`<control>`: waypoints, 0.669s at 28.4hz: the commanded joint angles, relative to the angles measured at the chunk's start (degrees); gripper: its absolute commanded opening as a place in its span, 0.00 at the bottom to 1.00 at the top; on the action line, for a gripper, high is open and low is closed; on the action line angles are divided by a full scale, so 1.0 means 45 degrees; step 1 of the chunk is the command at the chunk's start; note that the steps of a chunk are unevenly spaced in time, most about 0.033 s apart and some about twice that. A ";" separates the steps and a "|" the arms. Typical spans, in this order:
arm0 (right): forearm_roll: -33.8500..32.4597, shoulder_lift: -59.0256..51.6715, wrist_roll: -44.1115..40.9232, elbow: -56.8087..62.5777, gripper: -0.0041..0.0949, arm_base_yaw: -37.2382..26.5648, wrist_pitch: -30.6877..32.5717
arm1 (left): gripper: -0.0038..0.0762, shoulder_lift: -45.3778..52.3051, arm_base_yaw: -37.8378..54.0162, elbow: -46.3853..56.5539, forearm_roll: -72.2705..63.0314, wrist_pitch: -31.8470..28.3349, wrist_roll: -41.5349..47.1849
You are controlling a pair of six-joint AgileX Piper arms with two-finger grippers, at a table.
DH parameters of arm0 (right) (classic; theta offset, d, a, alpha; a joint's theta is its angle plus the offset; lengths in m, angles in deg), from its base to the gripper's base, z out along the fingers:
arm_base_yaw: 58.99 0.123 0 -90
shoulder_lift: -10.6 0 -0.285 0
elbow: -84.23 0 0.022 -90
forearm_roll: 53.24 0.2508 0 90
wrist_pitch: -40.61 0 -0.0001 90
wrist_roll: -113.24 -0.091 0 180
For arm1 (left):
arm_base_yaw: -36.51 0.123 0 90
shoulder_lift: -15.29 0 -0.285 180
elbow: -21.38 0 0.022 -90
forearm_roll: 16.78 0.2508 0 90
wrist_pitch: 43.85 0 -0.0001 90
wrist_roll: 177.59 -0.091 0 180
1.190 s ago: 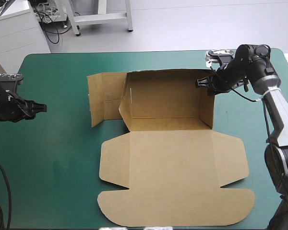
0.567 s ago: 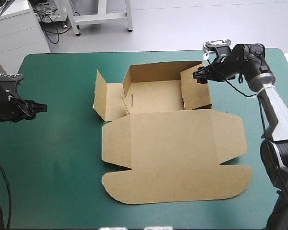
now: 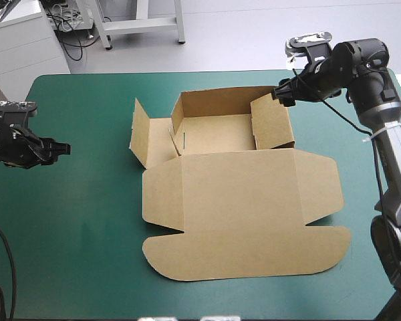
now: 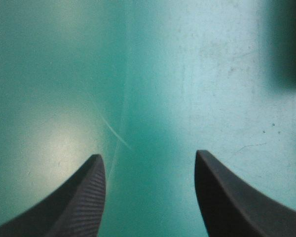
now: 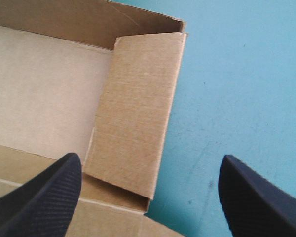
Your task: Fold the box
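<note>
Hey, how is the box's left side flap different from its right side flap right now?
The left side flap opens outward, outside the tray of the box; the right side flap tips inward over that tray. The open right gripper is close to the right side flap's far corner; the open left gripper is far from the left side flap, over bare teal-green cover. Both are plain brown board of the same box.

Bright, even overhead light. Pale glare on teal-green cover [image 4: 54, 143], left wrist view; soft shadow inside box [image 3: 237, 197].
</note>
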 commanded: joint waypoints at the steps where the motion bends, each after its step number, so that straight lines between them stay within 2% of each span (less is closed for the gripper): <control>1: -0.0257 -0.0918 -0.0627 -0.0161 0.75 0.0613 0.0012 | 0.53 0.0429 -0.0008 -0.0312 -0.0218 -0.0603 -0.0031; 9: -0.1933 0.0517 -0.0619 -0.0201 0.78 0.0632 -0.0312 | 0.53 0.0429 -0.0008 -0.0312 -0.0357 -0.0575 -0.0031; 13: -0.1686 0.1504 -0.0637 -0.0453 0.84 0.0440 -0.0800 | 0.53 0.0429 -0.0008 -0.0312 -0.0357 -0.0623 -0.0031; 17: -0.1567 0.2605 -0.0997 -0.0927 0.86 0.0384 -0.0965 | 0.53 0.0429 -0.0008 -0.0312 -0.0475 -0.0578 -0.0213; 19: -0.0818 0.3377 -0.1080 -0.1404 0.86 0.0182 -0.0988 | 0.53 0.0429 -0.0008 -0.0312 -0.0681 -0.0578 -0.0213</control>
